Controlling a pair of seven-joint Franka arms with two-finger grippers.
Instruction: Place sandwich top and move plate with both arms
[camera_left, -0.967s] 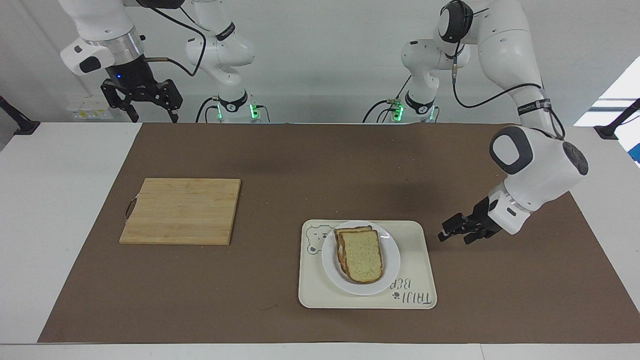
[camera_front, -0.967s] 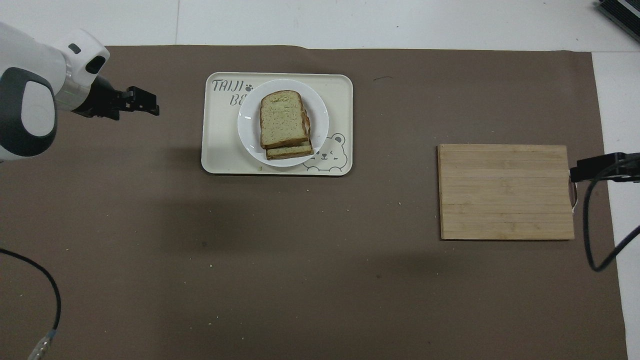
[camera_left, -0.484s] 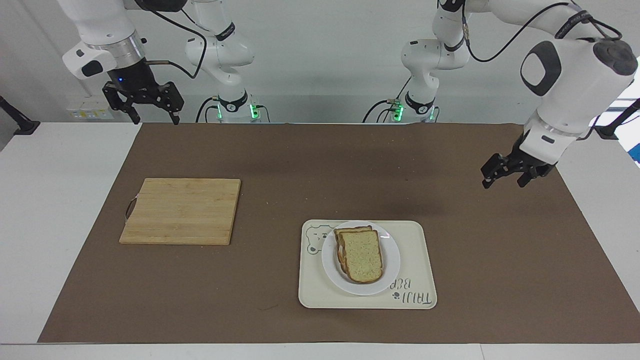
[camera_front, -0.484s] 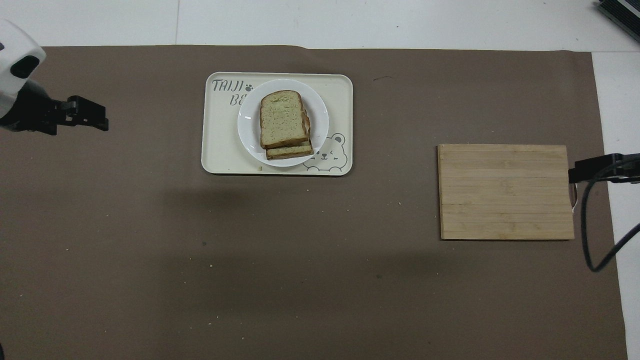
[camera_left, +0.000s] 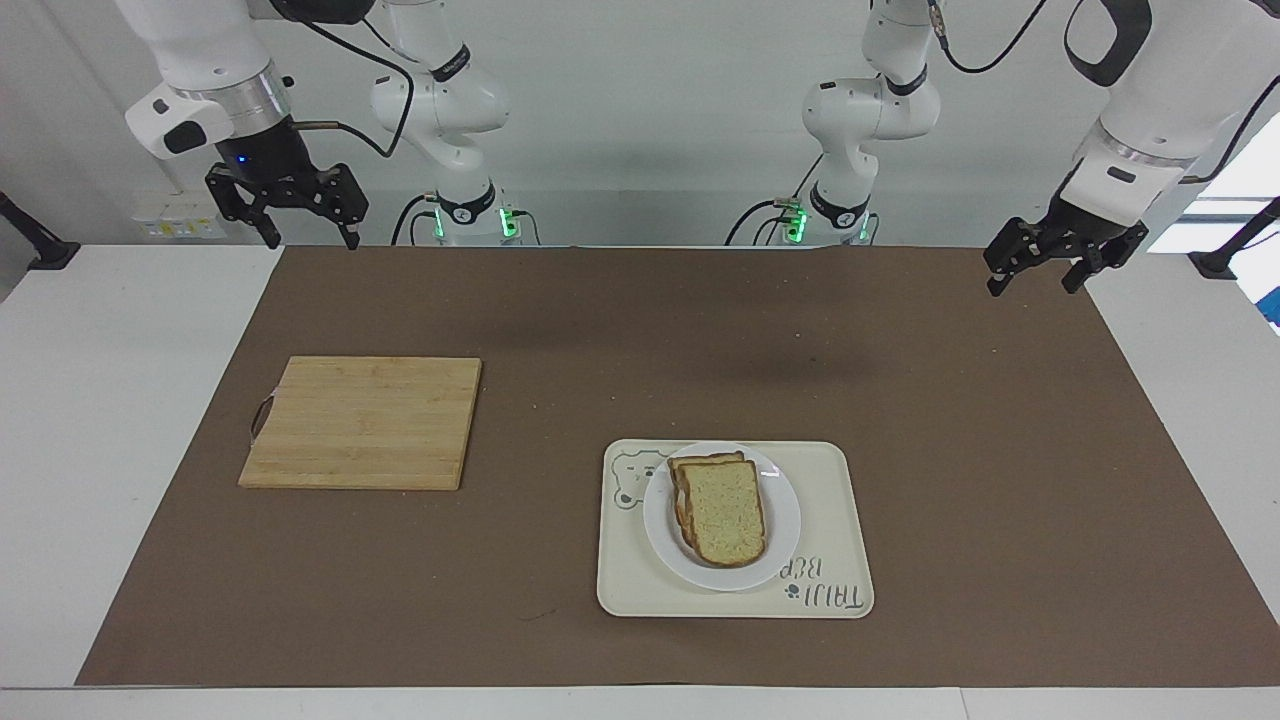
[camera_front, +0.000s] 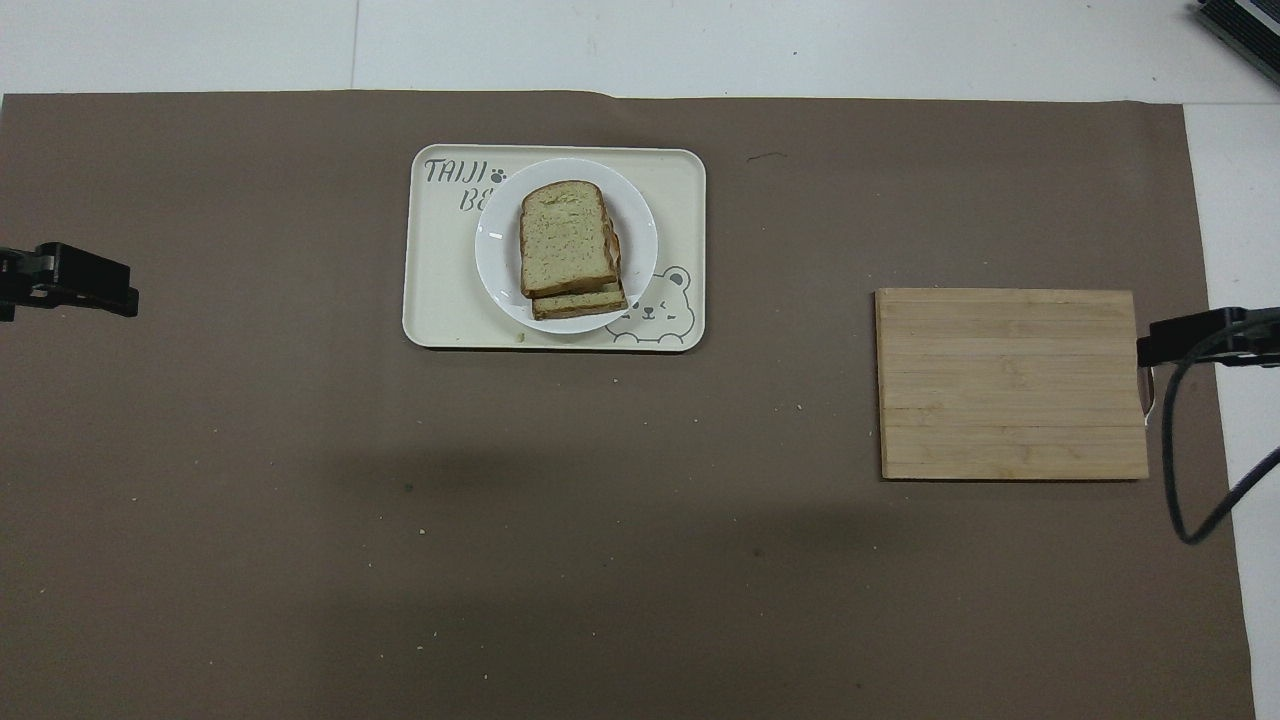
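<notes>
The sandwich top (camera_left: 725, 512) (camera_front: 565, 238), a tan speckled slice with a brown crust, lies flat on top of a stacked sandwich. The stack rests on the round white plate (camera_left: 785, 512) (camera_front: 640, 225). That plate sits on a cream tray (camera_left: 835, 480) (camera_front: 440, 290) with a bear drawing. My left gripper (camera_left: 1030, 287) hangs open and holds nothing, raised over the brown mat's side edge at the left arm's end, well away from the tray. My right gripper (camera_left: 312, 241) is also open and holds nothing. It waits raised over the mat's side edge at the right arm's end.
A bare wooden cutting board (camera_left: 360, 422) (camera_front: 1010, 383) lies on the brown mat (camera_left: 560, 330) toward the right arm's end, nearer to the robots than the tray. Crumbs dot the mat. A black cable (camera_front: 1175, 450) hangs by the board's handle side.
My left gripper has lifted away from beside the tray and swung back over the mat's side edge at its own end. The right gripper, plate and sandwich have stayed put.
</notes>
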